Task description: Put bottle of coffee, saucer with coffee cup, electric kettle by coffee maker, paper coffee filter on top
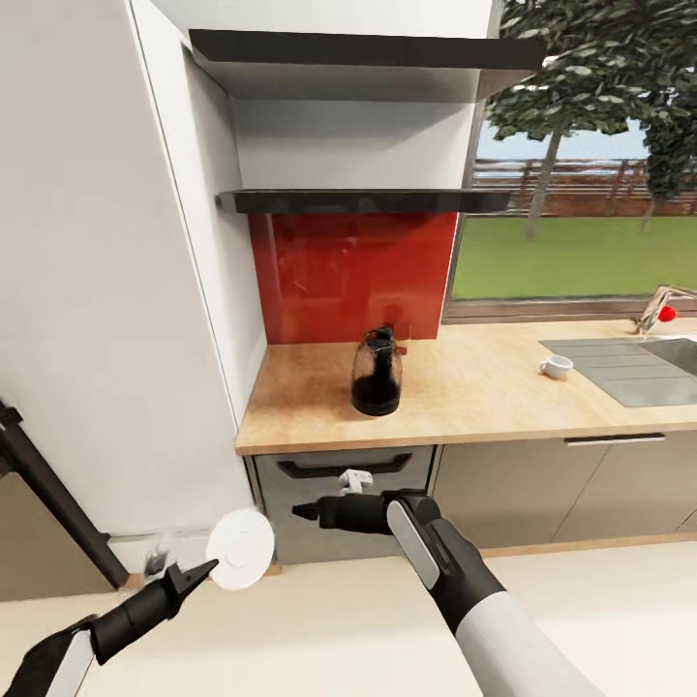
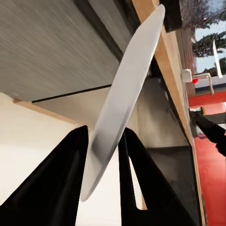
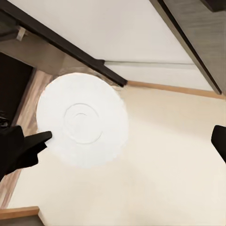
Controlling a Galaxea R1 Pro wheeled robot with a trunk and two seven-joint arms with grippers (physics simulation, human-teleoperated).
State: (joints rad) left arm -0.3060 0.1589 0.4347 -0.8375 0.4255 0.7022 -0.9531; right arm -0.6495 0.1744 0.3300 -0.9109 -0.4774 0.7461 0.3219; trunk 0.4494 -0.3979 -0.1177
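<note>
A home kitchen: wooden worktop (image 1: 465,387) with a sink (image 1: 639,368) under the garden window (image 1: 581,232), red splashback (image 1: 353,276) behind the kettle (image 1: 377,374).

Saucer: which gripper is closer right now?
Left. The left gripper is shut on the saucer's edge, holding it on edge below the countertop. The right gripper hangs apart, beside it.

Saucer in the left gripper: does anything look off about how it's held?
Yes. The saucer is pinched on edge by the left gripper, standing near vertical rather than flat, down in front of the cabinet below the countertop. Not damaged.
</note>
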